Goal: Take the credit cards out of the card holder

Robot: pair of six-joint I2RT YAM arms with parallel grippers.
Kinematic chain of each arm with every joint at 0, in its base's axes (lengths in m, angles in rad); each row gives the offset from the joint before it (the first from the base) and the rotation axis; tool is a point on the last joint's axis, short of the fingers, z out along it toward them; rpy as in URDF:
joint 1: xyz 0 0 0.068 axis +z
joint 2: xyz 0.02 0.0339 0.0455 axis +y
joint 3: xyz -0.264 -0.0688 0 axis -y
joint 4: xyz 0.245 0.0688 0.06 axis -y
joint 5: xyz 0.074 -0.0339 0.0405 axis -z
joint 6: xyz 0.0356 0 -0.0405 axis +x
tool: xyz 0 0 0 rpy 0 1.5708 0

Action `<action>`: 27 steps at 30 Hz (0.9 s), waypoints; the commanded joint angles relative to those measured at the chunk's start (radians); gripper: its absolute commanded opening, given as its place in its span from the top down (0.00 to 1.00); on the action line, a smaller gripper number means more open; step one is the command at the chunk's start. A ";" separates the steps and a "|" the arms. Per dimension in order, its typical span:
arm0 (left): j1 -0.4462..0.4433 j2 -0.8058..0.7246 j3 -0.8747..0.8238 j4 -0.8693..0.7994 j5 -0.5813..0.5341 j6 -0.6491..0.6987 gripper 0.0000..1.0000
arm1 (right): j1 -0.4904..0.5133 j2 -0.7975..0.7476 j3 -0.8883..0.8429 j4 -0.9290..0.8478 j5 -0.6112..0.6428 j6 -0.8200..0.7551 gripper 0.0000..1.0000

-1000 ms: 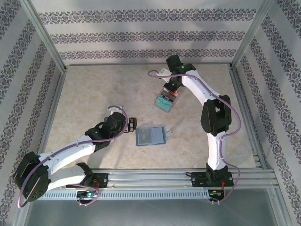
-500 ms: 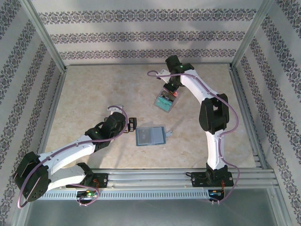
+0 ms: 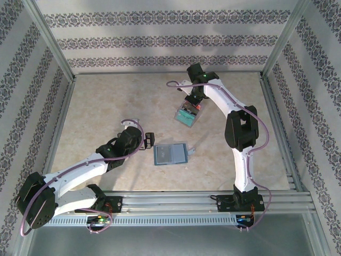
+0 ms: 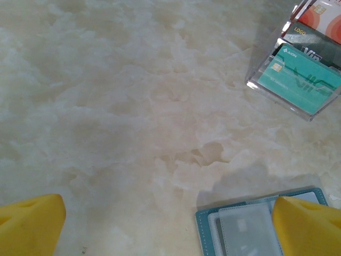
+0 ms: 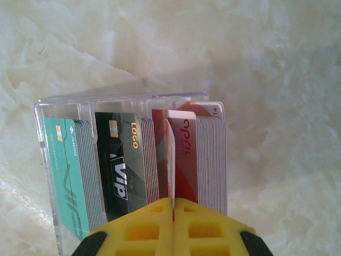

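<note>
The card holder lies open and flat on the table, blue-grey with a small strap tab at its right. Its clear pockets look empty. My left gripper hovers just left of it, open, its yellow fingers wide apart and nothing between them. My right gripper is shut on a red credit card, held edge-on over the red stack in a clear box. Teal, black and red cards stand in that box.
The clear box sits at mid-back of the marble-patterned table. Patterned walls and metal frame posts close in the back and both sides. A metal rail with the arm bases runs along the near edge.
The right arm has barely moved with the red card still in its grip. The left arm and the card holder have not moved.
</note>
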 commanded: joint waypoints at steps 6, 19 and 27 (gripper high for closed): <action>0.018 0.007 -0.006 -0.015 0.009 -0.010 0.01 | -0.014 0.035 0.030 -0.021 0.006 0.001 1.00; 0.023 0.000 -0.012 -0.015 0.017 -0.011 0.01 | -0.016 0.036 0.030 -0.021 0.001 0.013 0.89; 0.026 -0.009 -0.017 -0.016 0.017 -0.011 0.01 | -0.013 0.021 0.017 -0.014 -0.009 0.027 0.81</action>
